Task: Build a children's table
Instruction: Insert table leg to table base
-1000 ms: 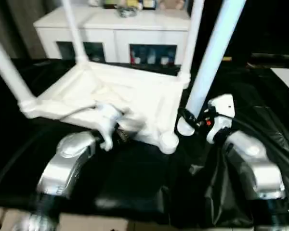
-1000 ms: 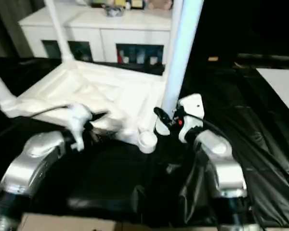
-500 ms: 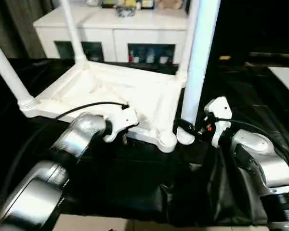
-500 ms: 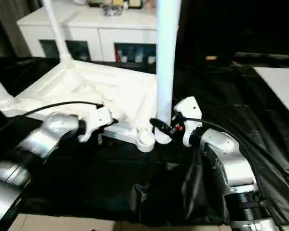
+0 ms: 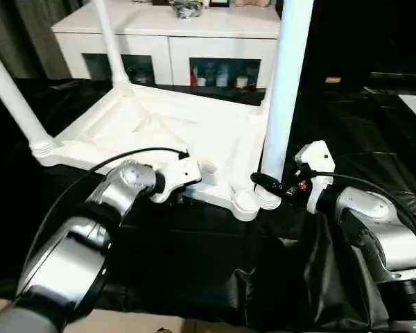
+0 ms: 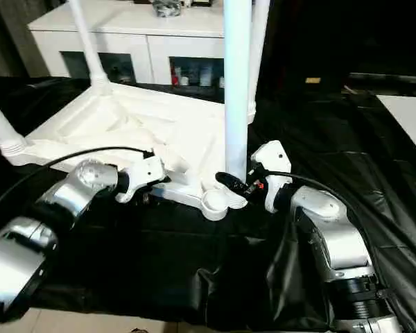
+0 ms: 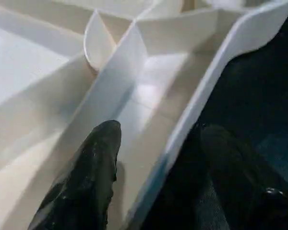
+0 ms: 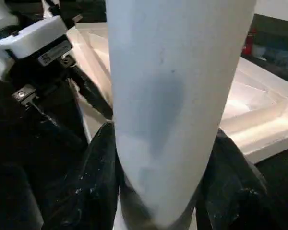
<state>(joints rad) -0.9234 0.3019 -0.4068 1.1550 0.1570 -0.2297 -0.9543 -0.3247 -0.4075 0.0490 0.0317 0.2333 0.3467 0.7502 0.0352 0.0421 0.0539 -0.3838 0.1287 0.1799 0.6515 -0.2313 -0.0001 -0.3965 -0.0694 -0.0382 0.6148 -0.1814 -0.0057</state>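
- Right jaws (image 6: 230, 182) are clamping the fourth leg (image 6: 236, 90) upright, beside the empty corner socket (image 6: 215, 202) ahead of seating.
- Left jaws (image 7: 156, 158) are pinching the tabletop (image 5: 159, 125) rim to steady it.

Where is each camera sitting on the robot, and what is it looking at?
Left eye and right eye views: on the head, looking down at the upside-down table top over both silver forearms.
Left wrist view: along the left gripper, whose fingers straddle the top's near rim.
Right wrist view: along the right gripper, shut on the fourth leg.
Shared: the right wrist view also catches the left gripper, as the head views do.
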